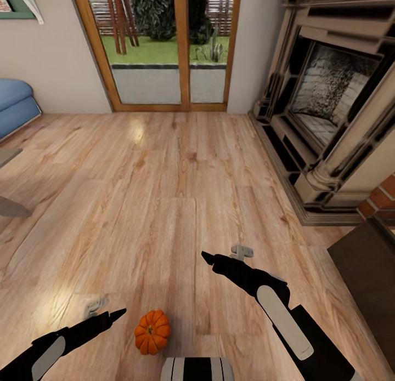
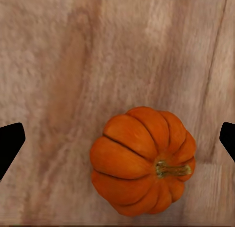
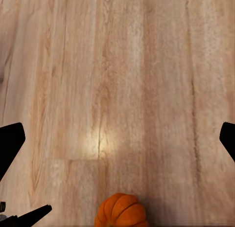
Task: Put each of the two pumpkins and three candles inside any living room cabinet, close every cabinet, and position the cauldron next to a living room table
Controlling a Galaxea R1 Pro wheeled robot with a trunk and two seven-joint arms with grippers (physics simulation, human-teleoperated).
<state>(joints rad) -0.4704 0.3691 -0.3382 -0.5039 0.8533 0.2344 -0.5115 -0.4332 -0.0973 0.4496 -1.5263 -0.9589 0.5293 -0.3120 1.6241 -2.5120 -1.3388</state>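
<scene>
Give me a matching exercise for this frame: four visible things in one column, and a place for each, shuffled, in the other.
Things:
1. small ribbed bright-orange pumpkin
2. beige and black fireplace surround
3. wood-framed glass doors
4. blue cushioned seat

Places in the head view:
A. far wall, centre
B. left edge, by the wall
C. on the wood floor between the two arms
D. right side of the room

Pairs: 1-C, 2-D, 3-A, 4-B
</scene>
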